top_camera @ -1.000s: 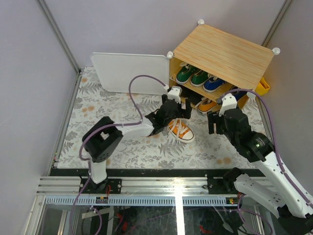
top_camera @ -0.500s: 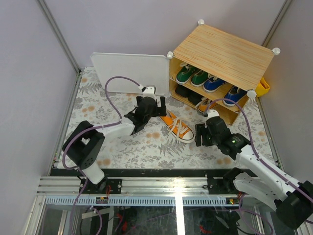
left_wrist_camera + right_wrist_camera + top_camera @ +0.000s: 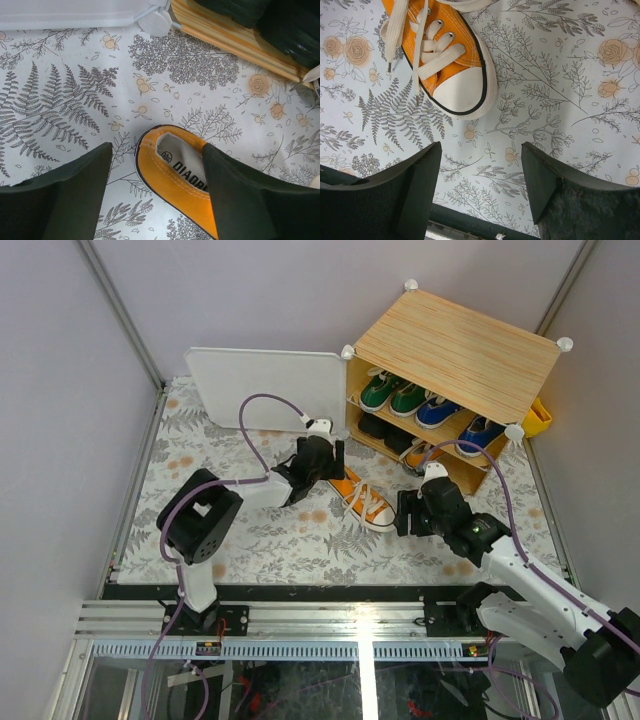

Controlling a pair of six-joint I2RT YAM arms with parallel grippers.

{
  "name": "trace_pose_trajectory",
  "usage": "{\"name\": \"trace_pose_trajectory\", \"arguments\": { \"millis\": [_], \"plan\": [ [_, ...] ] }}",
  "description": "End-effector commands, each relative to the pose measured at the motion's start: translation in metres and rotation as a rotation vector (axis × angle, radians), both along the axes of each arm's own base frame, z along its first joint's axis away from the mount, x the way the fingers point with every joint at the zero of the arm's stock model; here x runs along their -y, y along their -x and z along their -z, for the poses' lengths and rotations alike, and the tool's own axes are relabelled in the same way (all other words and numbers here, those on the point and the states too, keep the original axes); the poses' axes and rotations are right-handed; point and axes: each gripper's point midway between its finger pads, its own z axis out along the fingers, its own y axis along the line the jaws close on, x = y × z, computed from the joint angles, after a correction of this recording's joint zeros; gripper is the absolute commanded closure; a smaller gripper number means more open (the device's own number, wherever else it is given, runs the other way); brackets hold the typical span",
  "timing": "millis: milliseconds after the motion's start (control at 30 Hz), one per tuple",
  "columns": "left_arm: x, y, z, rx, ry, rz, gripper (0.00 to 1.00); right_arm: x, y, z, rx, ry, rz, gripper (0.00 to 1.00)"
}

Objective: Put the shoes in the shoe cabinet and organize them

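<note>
One orange shoe (image 3: pixel 362 498) lies on the patterned table, heel towards the shoe cabinet's (image 3: pixel 455 345) open door (image 3: pixel 265 388). My left gripper (image 3: pixel 325 465) is open and straddles that heel (image 3: pixel 172 165). Its right finger (image 3: pixel 240 195) overlaps the shoe's side, while the left finger (image 3: pixel 65 195) is clear of it. My right gripper (image 3: pixel 405 515) is open just past the white toe cap (image 3: pixel 462 90), with only tablecloth between its fingers (image 3: pixel 481 147). Inside the cabinet are green shoes (image 3: pixel 392 393), blue shoes (image 3: pixel 437 412), black shoes (image 3: pixel 385 432) and another orange shoe (image 3: pixel 425 455).
The white door stands swung out to the left of the cabinet. A yellow bin (image 3: pixel 538 418) sits behind the cabinet's right side. In the left wrist view, the lower shelf's wooden edge (image 3: pixel 235 37) and the black shoes (image 3: pixel 280 25) lie just beyond the heel.
The left gripper drew back left from above the orange shoe, then came down over its heel with narrower jaws. The right arm came down beside the toe and holds there.
</note>
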Motion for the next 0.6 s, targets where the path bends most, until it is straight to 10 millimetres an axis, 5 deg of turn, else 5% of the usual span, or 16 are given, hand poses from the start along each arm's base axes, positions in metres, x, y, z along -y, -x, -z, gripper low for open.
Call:
{"name": "trace_pose_trajectory", "arguments": {
  "millis": [0, 200, 400, 567],
  "plan": [
    [-0.002, -0.007, -0.004, 0.02, -0.001, 0.004, 0.33, -0.005, -0.007, -0.008, 0.036, -0.014, -0.004, 0.28],
    [-0.004, -0.01, 0.005, 0.0, -0.012, 0.019, 0.64, -0.007, -0.008, -0.006, 0.031, -0.014, -0.008, 0.28],
    [0.001, -0.003, 0.007, -0.01, 0.023, 0.066, 0.6, -0.004, -0.001, -0.008, 0.021, -0.025, -0.004, 0.28],
    [0.002, 0.005, 0.016, -0.061, 0.034, 0.068, 0.99, -0.006, 0.011, 0.011, -0.039, -0.055, 0.005, 0.3]
  ]
}}
